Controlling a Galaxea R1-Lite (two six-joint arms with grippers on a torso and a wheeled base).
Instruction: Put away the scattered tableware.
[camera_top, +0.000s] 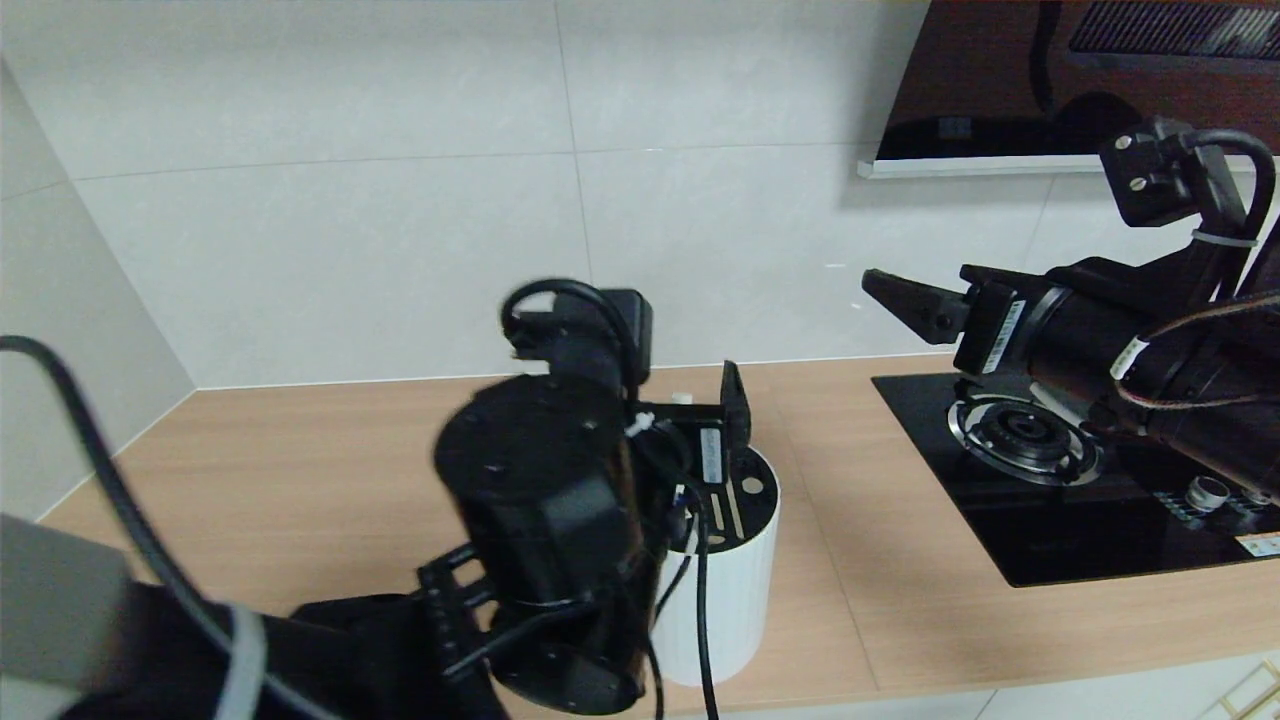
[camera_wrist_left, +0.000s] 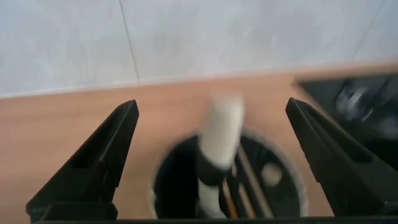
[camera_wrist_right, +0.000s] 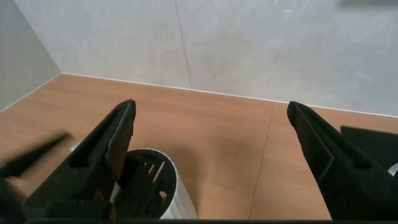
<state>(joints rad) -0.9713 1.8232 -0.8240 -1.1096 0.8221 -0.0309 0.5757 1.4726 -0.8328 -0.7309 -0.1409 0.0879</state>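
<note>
White utensil holder (camera_top: 725, 590): upright on desk (camera_top: 300, 470). White-handled utensil (camera_wrist_left: 221, 134): already stowed inside. Left gripper (camera_wrist_left: 211, 106): spread wide directly above, clear of the handle, empty. Right gripper (camera_wrist_right: 210, 107): spread, empty, held aside, likely keeping clear

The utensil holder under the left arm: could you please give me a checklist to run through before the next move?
1. Left gripper open, fingers wide apart above the holder: ok.
2. White-handled utensil standing in the holder, touching neither finger: ok.
3. Holder upright on the counter: ok.
4. Right gripper open, holding nothing, off to the side of the holder: ok.
5. No more tableware left out on the counter: cannot tell, since the left arm hides part of it.
</note>
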